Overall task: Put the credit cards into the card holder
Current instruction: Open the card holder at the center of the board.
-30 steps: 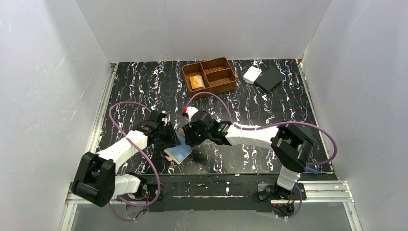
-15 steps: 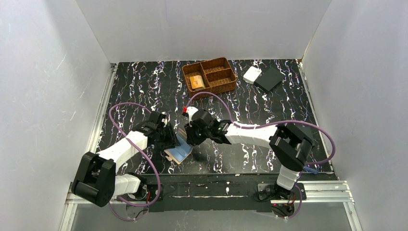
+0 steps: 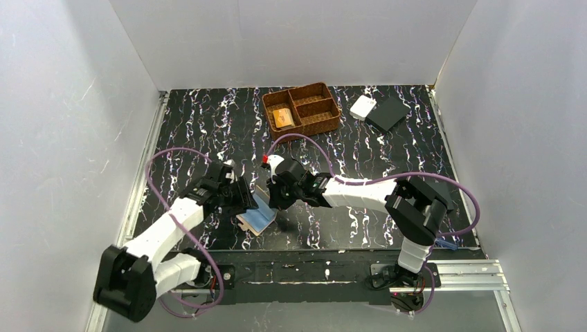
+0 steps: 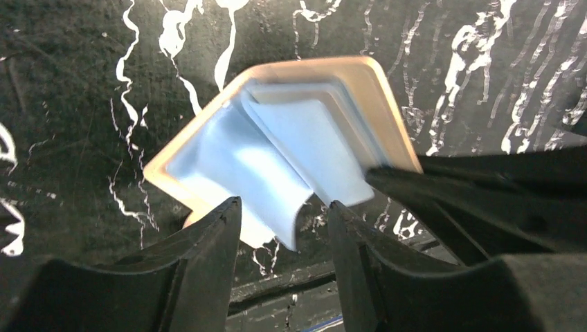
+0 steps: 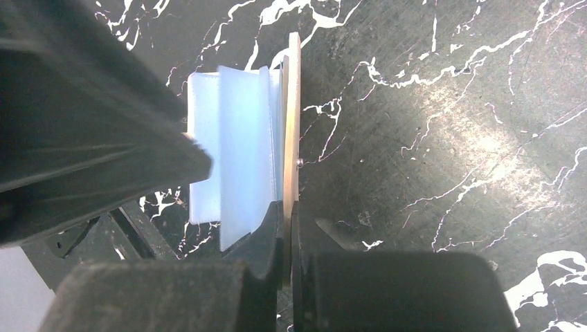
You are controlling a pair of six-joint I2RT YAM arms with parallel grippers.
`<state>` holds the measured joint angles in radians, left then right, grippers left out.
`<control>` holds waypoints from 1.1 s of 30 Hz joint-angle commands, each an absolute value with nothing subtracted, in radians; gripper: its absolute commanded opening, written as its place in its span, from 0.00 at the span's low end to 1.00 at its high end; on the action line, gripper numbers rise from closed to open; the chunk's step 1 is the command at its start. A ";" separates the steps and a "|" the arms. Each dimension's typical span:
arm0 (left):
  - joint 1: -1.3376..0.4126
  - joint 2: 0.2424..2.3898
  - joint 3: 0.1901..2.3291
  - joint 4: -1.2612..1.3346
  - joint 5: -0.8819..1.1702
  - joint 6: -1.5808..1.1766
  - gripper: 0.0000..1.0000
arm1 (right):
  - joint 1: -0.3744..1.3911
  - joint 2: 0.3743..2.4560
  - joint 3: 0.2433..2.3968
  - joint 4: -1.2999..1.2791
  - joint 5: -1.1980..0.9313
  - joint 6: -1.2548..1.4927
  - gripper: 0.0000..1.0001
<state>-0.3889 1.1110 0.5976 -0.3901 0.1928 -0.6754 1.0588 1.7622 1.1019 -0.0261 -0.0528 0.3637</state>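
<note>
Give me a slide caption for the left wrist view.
Open left gripper straddles a blue flap of the card holder.

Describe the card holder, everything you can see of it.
The card holder is a small flat wallet with a tan cover, rounded corners and pale blue, soft-looking slot flaps inside. It is held blue side up above the black marbled table near the front edge, between both arms. The right tool is clamped on the tan cover's edge. The left tool is open, its fingers either side of one curled blue flap. No card shows in it.
</note>
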 commanded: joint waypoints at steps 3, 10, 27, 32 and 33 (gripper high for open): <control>-0.382 0.906 0.652 -0.502 0.199 -0.678 0.58 | 1.060 1.744 1.134 -0.009 -0.071 0.360 0.01; -0.383 1.028 0.674 -0.375 0.290 -0.723 0.56 | 1.060 1.735 1.126 0.029 -0.090 0.379 0.14; -0.382 1.070 0.593 -0.350 0.245 -0.706 0.50 | 1.060 1.709 1.118 0.016 -0.071 0.368 0.34; -0.382 1.033 0.608 -0.394 0.246 -0.690 0.54 | 1.060 1.718 1.117 0.020 -0.091 0.363 0.26; -0.382 1.012 0.615 -0.409 0.248 -0.690 0.55 | 1.060 1.723 1.119 0.025 -0.110 0.361 0.26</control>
<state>-0.3882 1.0813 0.5991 -0.3523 0.2543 -0.7128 1.0588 1.7584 1.1019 -0.0189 -0.0788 0.3668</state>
